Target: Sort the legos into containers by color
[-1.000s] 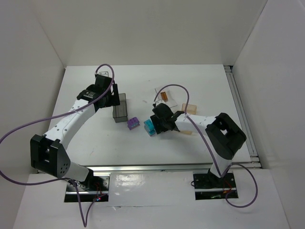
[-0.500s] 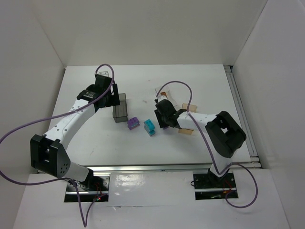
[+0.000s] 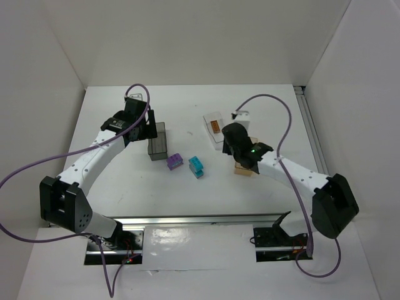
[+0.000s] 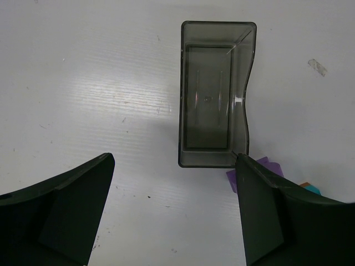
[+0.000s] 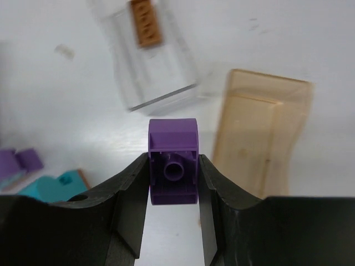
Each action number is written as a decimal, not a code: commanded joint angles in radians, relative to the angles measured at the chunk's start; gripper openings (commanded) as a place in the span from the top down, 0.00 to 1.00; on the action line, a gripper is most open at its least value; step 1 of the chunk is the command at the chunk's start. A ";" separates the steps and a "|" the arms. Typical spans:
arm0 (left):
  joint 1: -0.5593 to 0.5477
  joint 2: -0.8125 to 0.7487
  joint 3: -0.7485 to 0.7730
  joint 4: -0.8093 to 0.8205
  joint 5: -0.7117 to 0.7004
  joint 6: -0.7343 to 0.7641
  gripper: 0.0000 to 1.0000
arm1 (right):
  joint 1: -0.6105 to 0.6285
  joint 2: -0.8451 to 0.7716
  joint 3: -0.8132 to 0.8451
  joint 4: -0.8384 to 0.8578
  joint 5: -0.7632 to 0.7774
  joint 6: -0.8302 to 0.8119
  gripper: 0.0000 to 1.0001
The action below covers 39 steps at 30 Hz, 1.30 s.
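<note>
Your right gripper (image 5: pixel 172 162) has swung off the cyan brick (image 3: pixel 197 166) in the last second and gone over to the right-hand boxes. It's clamped on a purple brick (image 5: pixel 173 136), one finger on each side, with the brick's hollow underside facing the wrist camera.

Past the held brick, the clear box (image 5: pixel 152 61) lies ahead and a touch left, and the plate (image 5: pixel 146 22) is already inside at its far end. The tan box (image 5: pixel 260 138) lies just right of the held brick; from above, the arm covers most of it.

Out to the left, the other purple brick (image 3: pixel 174 162) and the cyan brick lie loose on the table (image 3: pixel 144 187), near each other but apart, between your two arms.

On your left side nothing has shifted. The left gripper (image 4: pixel 173 160) hangs with its fingers spread wide, grasping nothing. The grey box (image 4: pixel 216 94) lies ahead of it, nearer the right finger. The loose purple brick peeks out just past that box's near right corner.
</note>
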 commanded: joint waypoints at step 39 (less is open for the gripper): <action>-0.005 -0.003 0.015 0.011 0.017 0.049 0.05 | 0.204 0.260 0.181 0.071 -0.326 -0.232 0.37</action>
